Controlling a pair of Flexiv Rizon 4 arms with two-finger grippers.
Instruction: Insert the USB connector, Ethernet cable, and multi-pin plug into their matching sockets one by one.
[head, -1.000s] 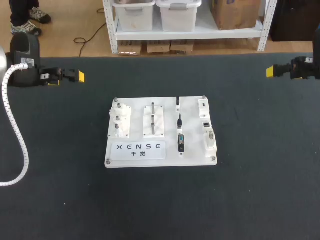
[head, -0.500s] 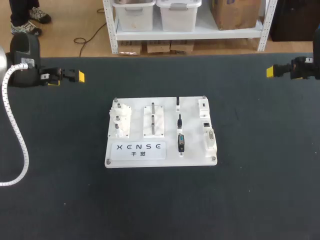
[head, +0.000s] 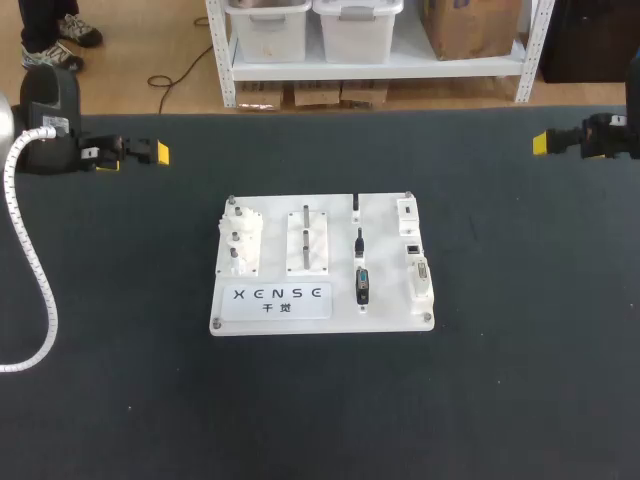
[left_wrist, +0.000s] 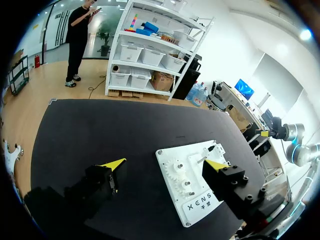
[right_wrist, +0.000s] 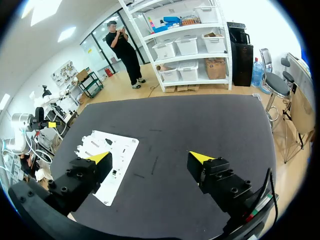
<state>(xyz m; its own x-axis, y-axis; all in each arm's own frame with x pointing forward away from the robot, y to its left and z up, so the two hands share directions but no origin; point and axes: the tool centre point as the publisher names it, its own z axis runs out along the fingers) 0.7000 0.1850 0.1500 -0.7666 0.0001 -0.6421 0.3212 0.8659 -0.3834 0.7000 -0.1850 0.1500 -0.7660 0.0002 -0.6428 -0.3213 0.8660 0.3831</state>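
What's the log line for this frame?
left gripper open, empty, far left | right gripper open, empty, far right | board mid-table | plugs lying out of sockets | nothing inserted yet

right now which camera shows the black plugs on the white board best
The head view: the plugs lie unobstructed on the board. Left wrist view: the left gripper mostly hides them. Right wrist view: tiny specks.

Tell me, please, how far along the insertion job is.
Nothing looks done: the USB connector, Ethernet cable and multi-pin plug lie on the white board, apart from the sockets. Nothing in hand: left gripper and right gripper are open, empty, off the board. All three insertions remain.
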